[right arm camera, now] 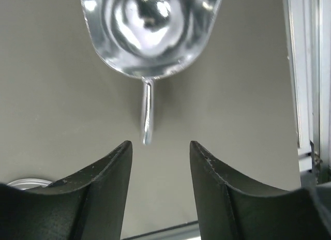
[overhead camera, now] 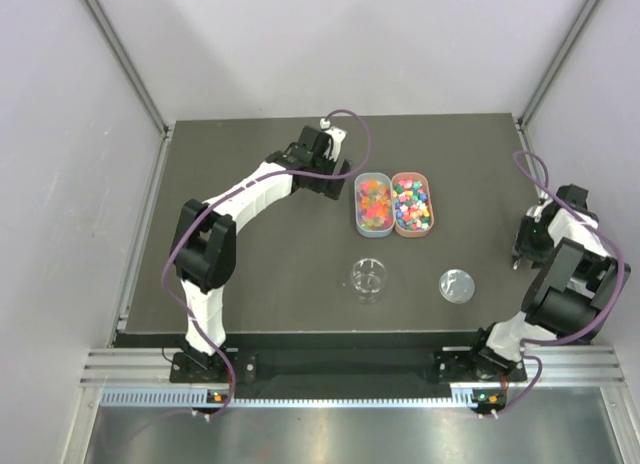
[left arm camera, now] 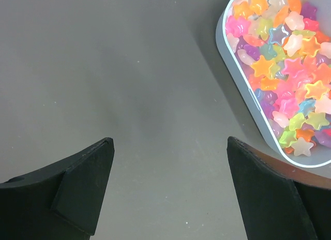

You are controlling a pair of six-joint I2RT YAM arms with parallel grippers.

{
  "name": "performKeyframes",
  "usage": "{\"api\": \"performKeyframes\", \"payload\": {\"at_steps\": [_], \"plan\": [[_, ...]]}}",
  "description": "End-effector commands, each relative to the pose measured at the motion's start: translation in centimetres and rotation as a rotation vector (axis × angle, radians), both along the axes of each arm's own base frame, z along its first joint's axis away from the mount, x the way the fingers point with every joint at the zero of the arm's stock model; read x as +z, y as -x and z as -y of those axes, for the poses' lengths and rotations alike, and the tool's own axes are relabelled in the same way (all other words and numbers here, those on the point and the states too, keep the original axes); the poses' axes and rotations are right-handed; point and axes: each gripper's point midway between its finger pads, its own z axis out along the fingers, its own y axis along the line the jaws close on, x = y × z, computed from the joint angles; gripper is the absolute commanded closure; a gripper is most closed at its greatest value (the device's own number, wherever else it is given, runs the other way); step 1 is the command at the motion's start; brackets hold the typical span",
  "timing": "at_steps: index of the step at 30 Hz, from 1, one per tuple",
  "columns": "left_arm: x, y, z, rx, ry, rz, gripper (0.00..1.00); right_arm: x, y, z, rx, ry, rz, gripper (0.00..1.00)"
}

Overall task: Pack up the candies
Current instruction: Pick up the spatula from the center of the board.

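Right now the candies point(overhead camera: 374, 206) are sitting in two small trays side by side toward the far middle of the dark table point(overhead camera: 250, 274) — translucent star shapes in the pale tray point(overhead camera: 357, 206) on the left, chunkier opaque pieces in the pink tray point(overhead camera: 431, 209) on the right. The left gripper point(left arm camera: 170, 198) is hovering over bare table just left of the pale tray, its jaws standing wide apart and gripping nothing; in the left wrist view the tray's rounded end is lying close by one finger. The right gripper point(right arm camera: 160, 191) is hanging near the right edge of the table, jaws parted and empty, and it is facing a shiny metal scoop point(right arm camera: 150, 28) lying on the table — the scoop's thin handle is reaching toward the gap between the fingers without touching either. Nearer the arms, a clear cup point(overhead camera: 369, 279) is standing upright, and a round lid point(overhead camera: 457, 284) is lying flat to its right, apart from it.
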Motion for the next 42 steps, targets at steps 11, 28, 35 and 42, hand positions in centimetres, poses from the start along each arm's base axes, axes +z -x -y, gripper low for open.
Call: {"api": "performKeyframes", "payload": {"at_steps": [11,28,35,42], "plan": [[-0.6,-0.8,0.9,0.007,0.029,-0.004,0.06,-0.1,-3.9,0.3,0.024,0.030,0.076,0.61],[0.1,-1.4,1.1,0.004,0.023,0.009,0.06,2.0,-4.8,0.9,0.114,0.120,0.103,1.00],[8.8,-1.9,3.4,-0.182,0.115,0.169,0.05,9.8,-7.7,-5.1,0.589,0.219,0.193,1.00],[18.4,-1.4,4.8,-0.236,0.610,-0.026,0.04,17.1,-11.2,-14.0,0.895,0.193,0.443,1.00]]}}
